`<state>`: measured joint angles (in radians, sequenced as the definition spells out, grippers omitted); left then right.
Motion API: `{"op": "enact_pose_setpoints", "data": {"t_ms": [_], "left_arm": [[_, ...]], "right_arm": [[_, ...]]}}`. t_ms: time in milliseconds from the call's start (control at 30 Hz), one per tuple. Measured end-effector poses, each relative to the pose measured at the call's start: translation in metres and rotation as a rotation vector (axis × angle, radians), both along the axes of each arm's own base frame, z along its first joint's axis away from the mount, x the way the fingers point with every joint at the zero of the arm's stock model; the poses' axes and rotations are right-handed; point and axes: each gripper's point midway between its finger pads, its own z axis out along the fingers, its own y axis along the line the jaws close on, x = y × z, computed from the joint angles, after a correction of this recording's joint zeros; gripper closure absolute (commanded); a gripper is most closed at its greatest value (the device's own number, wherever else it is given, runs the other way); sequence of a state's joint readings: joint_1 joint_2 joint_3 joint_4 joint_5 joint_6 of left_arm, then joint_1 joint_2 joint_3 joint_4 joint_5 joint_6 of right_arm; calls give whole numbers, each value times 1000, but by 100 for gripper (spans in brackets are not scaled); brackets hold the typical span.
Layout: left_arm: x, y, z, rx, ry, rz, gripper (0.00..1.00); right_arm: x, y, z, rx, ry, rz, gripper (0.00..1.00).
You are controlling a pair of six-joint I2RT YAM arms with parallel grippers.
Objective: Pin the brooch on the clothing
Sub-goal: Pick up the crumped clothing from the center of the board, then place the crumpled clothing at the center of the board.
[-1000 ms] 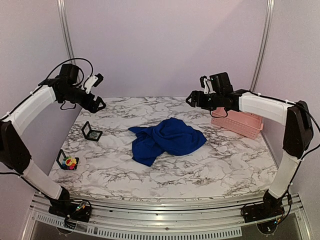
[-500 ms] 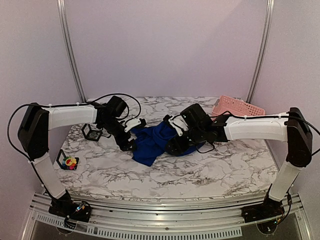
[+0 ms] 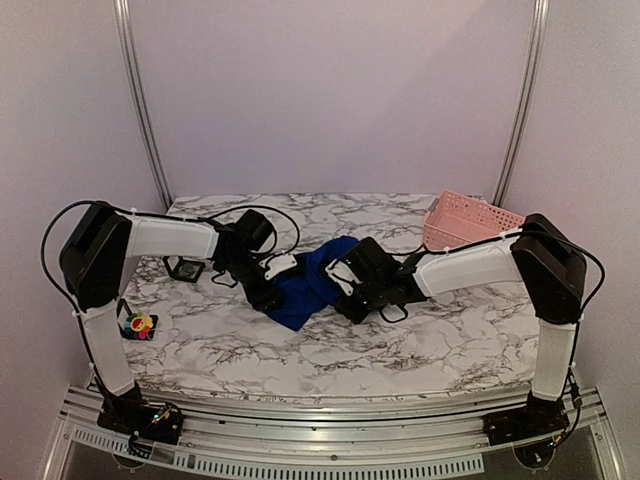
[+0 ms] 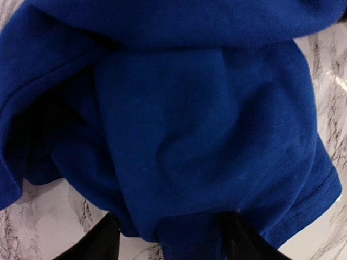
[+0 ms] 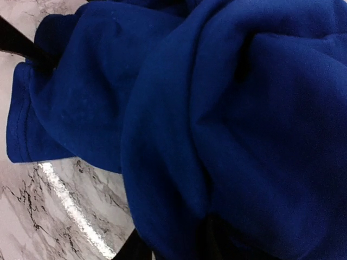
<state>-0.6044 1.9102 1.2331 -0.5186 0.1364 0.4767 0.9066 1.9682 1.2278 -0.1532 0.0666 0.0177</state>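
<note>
The clothing, a royal-blue shirt, lies bunched in the middle of the marble table and fills both wrist views. My left gripper is down at its left edge. In the left wrist view its gripper stands open around a hanging fold, with a strip of table showing beside the left finger. My right gripper presses into the shirt's right side, and in its wrist view the gripper is shut on a thick fold. The brooch, a multicoloured flower, sits at the table's left edge.
A black frame holder carries the brooch. A second black holder with a grey disc stands behind my left forearm. A pink lattice basket rests at the back right.
Both arms dropped from their raised poses onto the shirt from either side. Both sets of jaws narrowed, the right far more. The shirt is bunched tighter between them.
</note>
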Motion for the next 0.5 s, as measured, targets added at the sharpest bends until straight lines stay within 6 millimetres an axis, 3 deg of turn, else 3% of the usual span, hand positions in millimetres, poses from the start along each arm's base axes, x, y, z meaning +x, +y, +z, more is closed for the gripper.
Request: {"op": "enact_pose_setpoints", "data": {"t_ms": [33,67,167,267,367,433,500], "left_arm": [[1,0,0,3,-3,0,98],[2,0,0,10,-5,-6,100],[9,2,8,47,-23,-32,100],[25,4,29,59,-62,-31,100],[51,9,73,21,-134,5,100],[71,28,112,-11,-196,65,100],[85,47,160,-46,-269,116,100]], "right_arm": [[2,-2,-2,-7,0,-9,94],[3,-3,-2,-10,2,-15,100],[15,-1,11,16,0,-44,100],[35,-5,37,62,-18,-87,100],[56,-18,93,146,-54,-139,100],[64,-26,141,230,-91,-154,100],[64,-37,206,346,-153,-146,100]]}}
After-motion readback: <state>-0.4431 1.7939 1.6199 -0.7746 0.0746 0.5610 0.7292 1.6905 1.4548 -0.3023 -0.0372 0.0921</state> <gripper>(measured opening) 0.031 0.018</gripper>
